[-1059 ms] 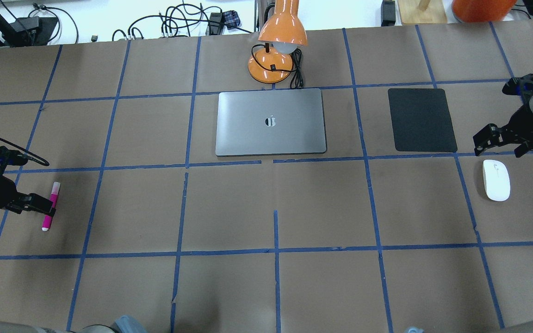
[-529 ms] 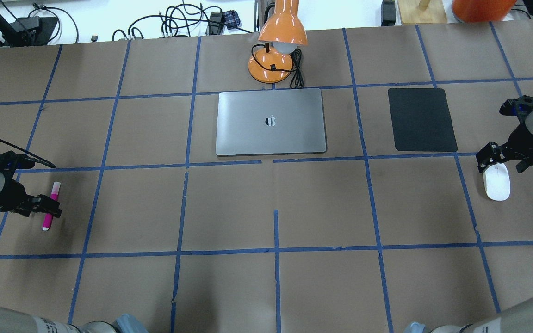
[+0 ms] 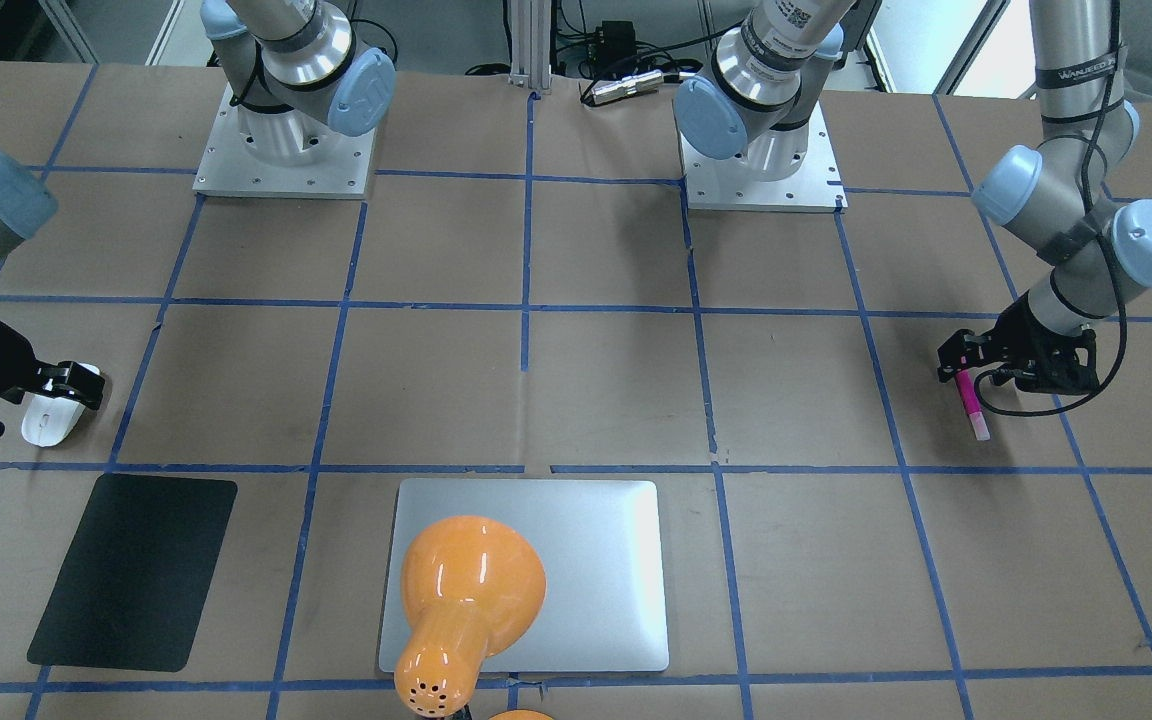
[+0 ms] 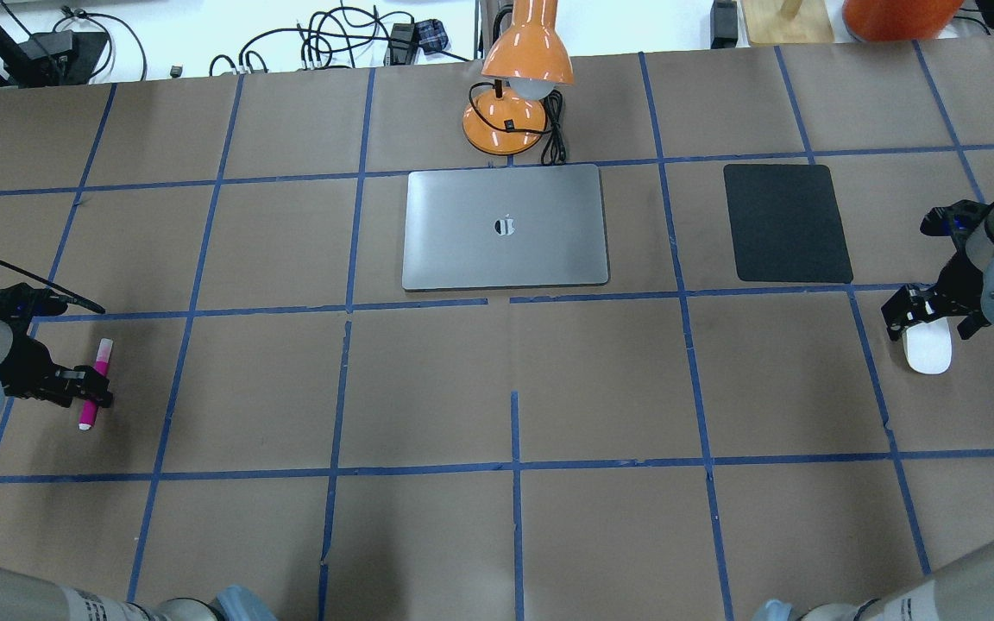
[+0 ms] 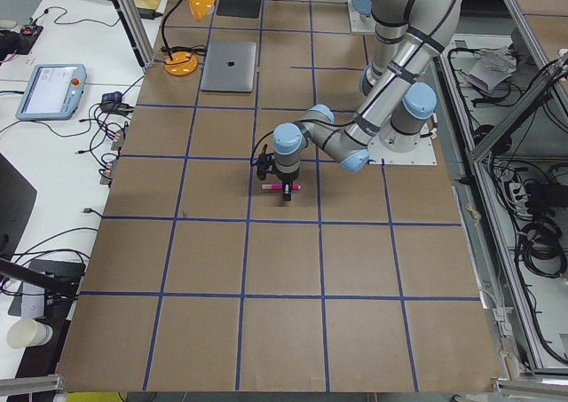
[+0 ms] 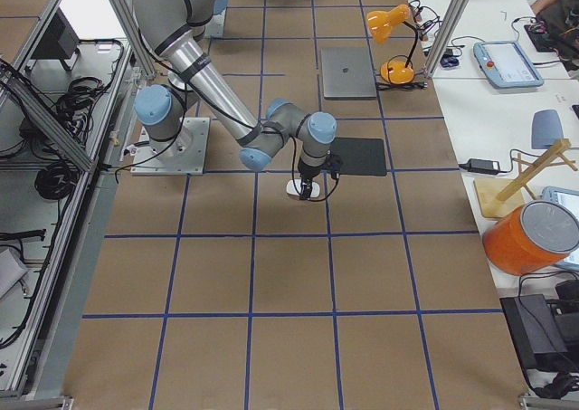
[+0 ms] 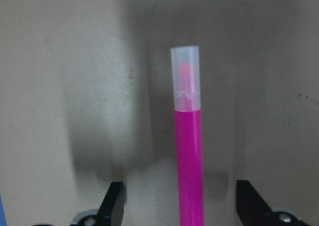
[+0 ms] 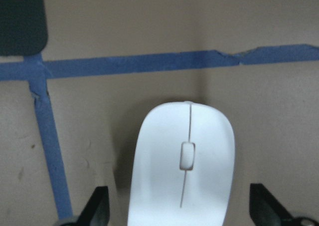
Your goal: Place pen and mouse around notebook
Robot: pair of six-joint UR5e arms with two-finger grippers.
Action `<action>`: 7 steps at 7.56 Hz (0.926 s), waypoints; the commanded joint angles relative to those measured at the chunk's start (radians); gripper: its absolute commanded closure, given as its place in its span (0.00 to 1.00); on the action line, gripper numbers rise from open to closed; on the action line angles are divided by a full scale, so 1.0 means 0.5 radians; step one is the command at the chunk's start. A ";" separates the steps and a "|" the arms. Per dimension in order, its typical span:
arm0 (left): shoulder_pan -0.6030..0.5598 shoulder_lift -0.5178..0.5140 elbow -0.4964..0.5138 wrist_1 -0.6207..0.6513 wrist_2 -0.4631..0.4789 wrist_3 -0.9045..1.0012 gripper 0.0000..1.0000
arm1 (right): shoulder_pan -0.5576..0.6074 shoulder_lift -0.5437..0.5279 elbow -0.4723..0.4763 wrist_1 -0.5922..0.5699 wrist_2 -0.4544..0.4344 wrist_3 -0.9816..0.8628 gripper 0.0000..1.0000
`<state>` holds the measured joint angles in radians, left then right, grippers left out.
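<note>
The magenta pen (image 4: pixel 104 354) lies on the brown table at the far left, its pale cap (image 7: pixel 185 81) pointing away. My left gripper (image 4: pixel 90 388) straddles the pen (image 7: pixel 189 161), open, its fingertips (image 7: pixel 113 206) well clear on both sides. The white mouse (image 4: pixel 928 352) sits at the far right. My right gripper (image 4: pixel 928 321) hangs over its far end, open, with the mouse (image 8: pixel 184 161) between the spread fingers (image 8: pixel 97 208). The silver notebook (image 4: pixel 506 228) lies closed at the table's far middle, apart from both.
An orange desk lamp (image 4: pixel 519 78) stands just behind the notebook, its cord beside it; from the front its shade (image 3: pixel 471 590) covers part of the notebook (image 3: pixel 606 570). A black mat (image 4: pixel 786 222) lies right of the notebook, near the mouse. Blue tape lines grid the table.
My right gripper moved from beside the black mat toward the near side and came down over the mouse. My left gripper shifted slightly and settled lower around the pen.
</note>
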<state>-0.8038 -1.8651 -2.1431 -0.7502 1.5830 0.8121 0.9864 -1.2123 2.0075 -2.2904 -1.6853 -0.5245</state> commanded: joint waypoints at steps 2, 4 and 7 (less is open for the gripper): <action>0.000 0.012 0.003 0.000 0.003 -0.001 1.00 | 0.000 0.019 -0.005 0.012 -0.010 -0.006 0.46; -0.003 0.067 0.019 -0.018 0.012 -0.041 1.00 | 0.015 -0.027 -0.021 0.043 -0.010 0.000 0.73; -0.235 0.232 0.272 -0.562 0.012 -0.964 1.00 | 0.302 -0.091 -0.274 0.169 0.109 0.070 0.73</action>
<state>-0.8496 -1.7910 -2.0640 -0.8975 1.5895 0.5345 1.0475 -1.2584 1.9391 -2.2350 -1.6637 -0.5124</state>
